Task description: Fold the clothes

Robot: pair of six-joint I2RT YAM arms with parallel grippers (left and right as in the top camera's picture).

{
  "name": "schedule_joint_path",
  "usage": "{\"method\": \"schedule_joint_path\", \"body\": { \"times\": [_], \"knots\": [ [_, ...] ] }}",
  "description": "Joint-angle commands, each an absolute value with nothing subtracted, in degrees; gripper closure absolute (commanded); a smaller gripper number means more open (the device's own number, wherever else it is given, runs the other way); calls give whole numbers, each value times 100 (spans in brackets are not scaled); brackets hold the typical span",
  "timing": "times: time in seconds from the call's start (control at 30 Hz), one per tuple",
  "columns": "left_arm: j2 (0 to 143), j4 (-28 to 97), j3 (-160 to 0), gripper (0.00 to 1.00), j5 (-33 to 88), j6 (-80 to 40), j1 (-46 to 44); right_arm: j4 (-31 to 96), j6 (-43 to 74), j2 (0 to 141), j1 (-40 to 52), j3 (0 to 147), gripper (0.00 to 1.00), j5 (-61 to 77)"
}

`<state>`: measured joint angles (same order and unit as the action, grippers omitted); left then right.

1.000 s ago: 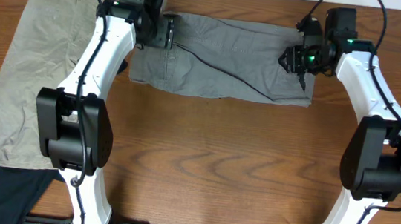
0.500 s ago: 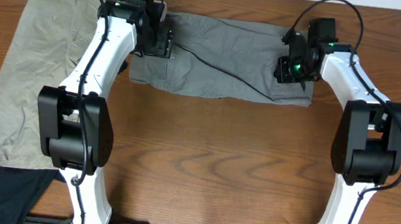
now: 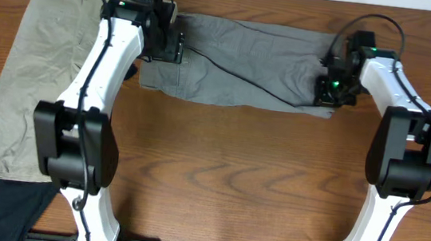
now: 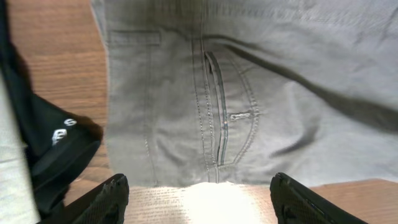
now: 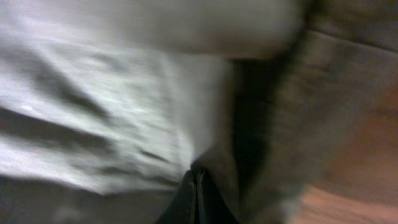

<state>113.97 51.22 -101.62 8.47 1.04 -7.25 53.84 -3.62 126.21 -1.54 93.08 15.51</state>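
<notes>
Grey shorts point(image 3: 245, 63) lie spread flat along the worktop's point(image 3: 233, 178) far edge, about midway between its left and right edges; woven cotton, lightly creased, one long dark fold running diagonally across. Left wrist view shows double-stitched seams and a curved pocket opening on the shorts point(image 4: 249, 93). Worktop is brown wood grain. Paler khaki garment point(image 3: 32, 69), crumpled, covers the left edge; black garment point(image 3: 10, 207) at the near left corner, cut off by the frame. Black cloth with white print point(image 4: 56, 143) sits at the shorts' left end, partly out of view. Left tool point(image 3: 177, 46) is released, fingers point(image 4: 112, 196) wide apart above the shorts' left end, a washed-out bright patch between them. Right tool point(image 3: 333, 89) is clenched, tips pressed together at the cloth point(image 5: 196, 186); right wrist view is badly blurred, so whether fabric is pinched cannot be told. Against a second ago: right tool has gone from part-spread to clenched and moved toward the shorts' right end, now slightly bunched; left tool barely shifted.
</notes>
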Motion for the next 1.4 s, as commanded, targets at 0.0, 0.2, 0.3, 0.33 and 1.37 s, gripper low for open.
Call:
{"method": "schedule_joint_path", "body": {
  "times": [0.0,0.2,0.3,0.33,1.37],
  "knots": [
    [11100,5218,-10191,25,858,27,-731,5496,-532,12643,-438,9251,99,1358],
    [11083,5363,-10191,25,858,25,-729,5443,-891,12394,-659,9502,98,2029],
    [11052,5349,-10193,25,858,27,-725,5398,-888,12180,-655,9832,99,2493],
    [11045,5349,-10193,25,858,27,-709,5363,-888,12127,-646,9918,98,2661],
    [11880,4125,-10182,2,1433,580,235,4458,-602,13428,-215,10033,99,3192]
  ]
}}
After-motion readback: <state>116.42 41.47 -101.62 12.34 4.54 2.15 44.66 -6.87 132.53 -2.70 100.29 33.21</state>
